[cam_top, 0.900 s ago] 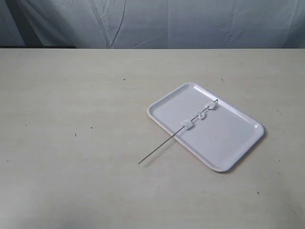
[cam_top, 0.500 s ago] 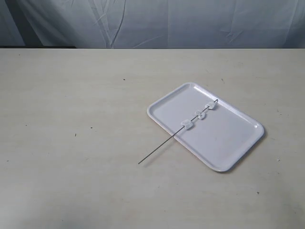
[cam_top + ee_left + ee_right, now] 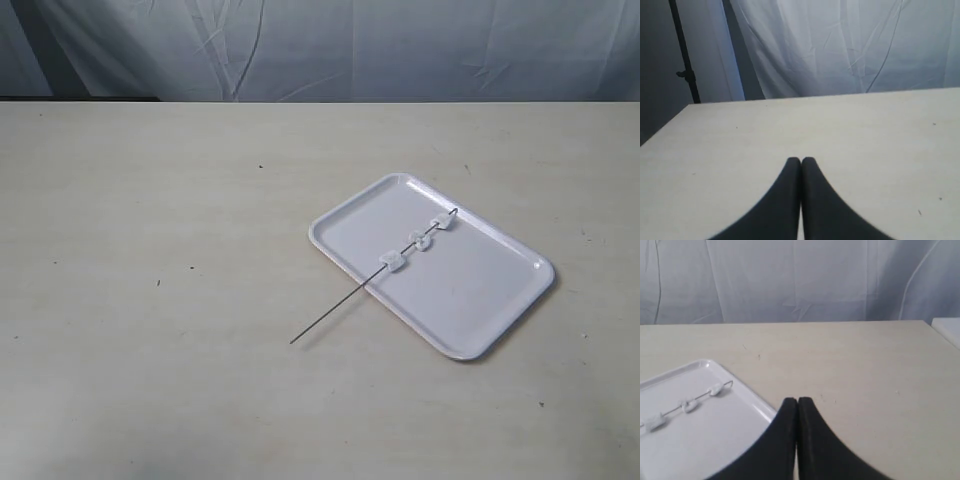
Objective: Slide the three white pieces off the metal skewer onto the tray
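The left gripper has its jaws pressed together on nothing, with only bare table ahead of it. In the exterior view the metal skewer runs from 8 o'clock to 2 o'clock. Its bare end lies on the table toward the left arm's side, and the three white pieces are strung along the half over the tray. The right gripper, likewise closed and empty, has tray and pieces in sight close ahead, so it looks the nearer arm to the loaded end.

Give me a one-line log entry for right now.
left gripper: shut, empty | right gripper: shut, empty | three white pieces: on metal skewer, above tray | skewer: sticks out past tray rim
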You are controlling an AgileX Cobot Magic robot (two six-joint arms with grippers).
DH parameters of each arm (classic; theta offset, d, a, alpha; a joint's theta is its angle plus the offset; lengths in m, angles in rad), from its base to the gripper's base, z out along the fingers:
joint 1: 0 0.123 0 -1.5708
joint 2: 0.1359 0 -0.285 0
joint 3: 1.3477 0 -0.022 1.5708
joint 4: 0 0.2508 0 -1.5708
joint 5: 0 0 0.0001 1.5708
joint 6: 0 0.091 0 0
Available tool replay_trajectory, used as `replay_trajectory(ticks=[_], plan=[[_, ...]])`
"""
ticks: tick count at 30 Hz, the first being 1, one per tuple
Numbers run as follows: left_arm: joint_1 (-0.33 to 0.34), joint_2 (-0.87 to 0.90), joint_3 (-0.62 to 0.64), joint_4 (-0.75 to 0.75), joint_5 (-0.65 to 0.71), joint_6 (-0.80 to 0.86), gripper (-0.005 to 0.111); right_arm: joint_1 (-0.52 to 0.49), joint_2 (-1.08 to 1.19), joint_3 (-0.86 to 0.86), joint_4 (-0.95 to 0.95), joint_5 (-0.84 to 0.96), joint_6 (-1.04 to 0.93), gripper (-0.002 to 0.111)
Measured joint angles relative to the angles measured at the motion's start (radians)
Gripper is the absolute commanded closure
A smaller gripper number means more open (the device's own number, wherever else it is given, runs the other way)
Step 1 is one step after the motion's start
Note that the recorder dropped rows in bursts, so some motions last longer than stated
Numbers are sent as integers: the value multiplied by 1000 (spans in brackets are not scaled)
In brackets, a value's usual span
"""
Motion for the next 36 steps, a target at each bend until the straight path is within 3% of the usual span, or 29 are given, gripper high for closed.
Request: replay_trajectory(ticks=[9,13,18,26,36], plan=[[0,-2,0,-33,-592,-4,107,0,-2,0,25,-655,0,109],[0,-2,0,-33,-762,-4,107,0,-2,0,29,-882,0,109],[0,-2,0,-33,-832,-4,107,0,-2,0,29,-1001,0,109],[0,-2,0,-18,-853,-4,107,0,-2,0,31,-1016,0,109],[0,-4,0,-2,-994,-6,107,0,-2,0,39,-1017,0,109]])
